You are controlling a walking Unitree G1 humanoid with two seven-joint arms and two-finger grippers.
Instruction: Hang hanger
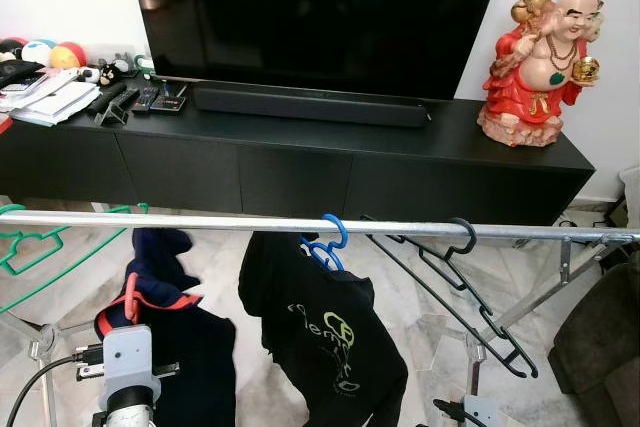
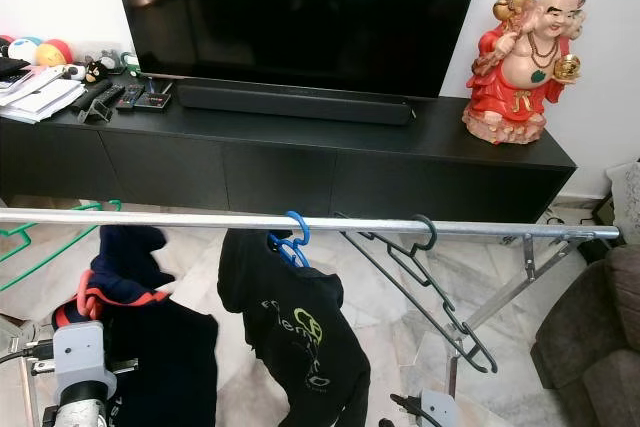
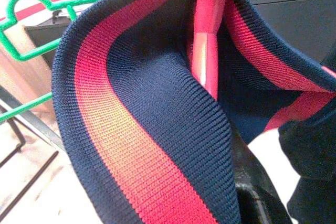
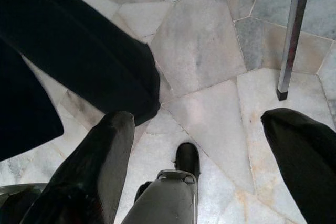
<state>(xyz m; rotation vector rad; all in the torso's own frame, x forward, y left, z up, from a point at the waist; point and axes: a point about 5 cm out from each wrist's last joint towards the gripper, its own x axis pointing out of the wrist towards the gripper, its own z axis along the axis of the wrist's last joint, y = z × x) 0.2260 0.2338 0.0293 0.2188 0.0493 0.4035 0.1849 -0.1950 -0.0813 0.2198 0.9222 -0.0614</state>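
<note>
At the lower left of the head views the left arm [image 1: 128,372] shows a pale grey, boxy wrist block with small dark screw holes, set on a ribbed silver cylinder, with black cables running off to its left. At the bottom right, the right arm [image 1: 478,411] shows a grey housing and black cable. The right gripper [image 4: 207,156] has two broad, glossy black fingers [image 4: 100,156].

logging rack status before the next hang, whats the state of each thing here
rail: level, spans the view
blue hanger: hooked on rail, carrying black shirt
black hanger: hooked on rail, bare
green hanger: at rail's left end, bare
navy garment: on pink hanger, below rail, not hung
right tool: open, low over floor
</note>
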